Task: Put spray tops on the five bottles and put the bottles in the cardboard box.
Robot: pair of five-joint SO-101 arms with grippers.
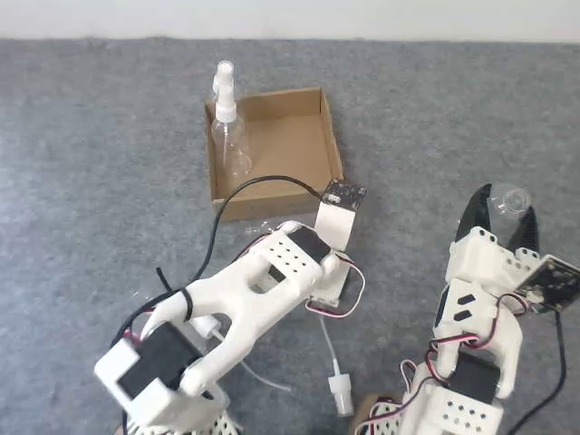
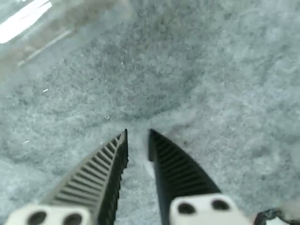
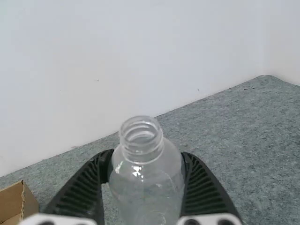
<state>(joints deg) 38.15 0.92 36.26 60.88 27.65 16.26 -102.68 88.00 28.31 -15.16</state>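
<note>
A clear bottle [image 3: 143, 168] with a bare threaded neck stands upright in my right gripper [image 3: 145, 159], which is shut on its body. From above, that bottle [image 1: 513, 199] and right gripper [image 1: 505, 207] are at the right, away from the cardboard box [image 1: 272, 204]. A bottle with a spray top [image 1: 231, 145] leans in the box's left corner. My left gripper [image 2: 138, 133] points down at grey carpet, its fingers a narrow gap apart with nothing clearly between them. The left arm [image 1: 263, 290] reaches up to the box's front wall. A loose spray top [image 1: 341, 391] with its tube lies near the arms' bases.
Grey carpet [image 1: 109, 181] covers the table, with free room left of the box and between the box and the right arm. A black cable [image 1: 217, 227] loops over the left arm, in front of the box. A white wall runs along the back edge.
</note>
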